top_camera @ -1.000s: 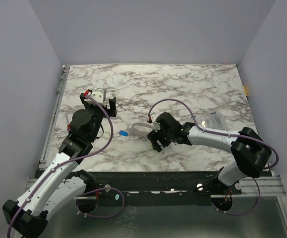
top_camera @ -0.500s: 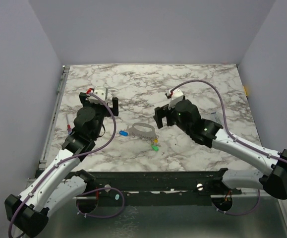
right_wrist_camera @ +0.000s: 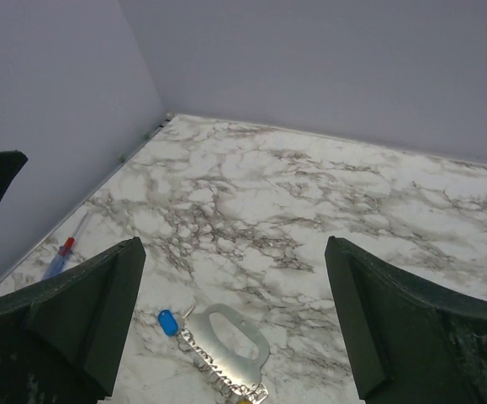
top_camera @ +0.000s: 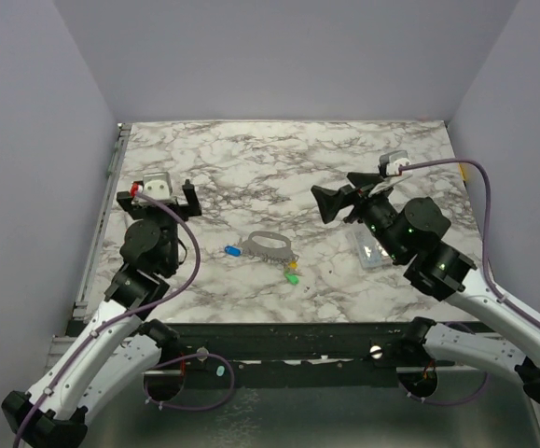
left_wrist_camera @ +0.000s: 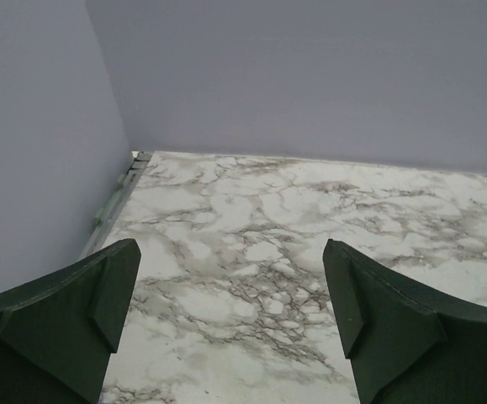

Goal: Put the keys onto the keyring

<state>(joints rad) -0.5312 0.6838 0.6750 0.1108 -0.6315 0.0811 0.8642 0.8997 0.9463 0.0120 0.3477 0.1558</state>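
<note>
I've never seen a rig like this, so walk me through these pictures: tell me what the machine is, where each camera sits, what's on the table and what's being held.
These are two robot arms bolted side by side at the near edge of a marble table. The wide picture comes from a fixed camera above and behind them. The other two pictures come from a camera on each wrist, so the dark wedges at the bottom are that arm's own fingers.

The left pincer and the right pincer are both open and hold nothing.

On the table lie:
- a grey metal keyring with a short chain
- a blue key close beside it
- a yellow key and a green key nearby
- a clear plastic box
- a screwdriver with a red-and-blue handle
</note>
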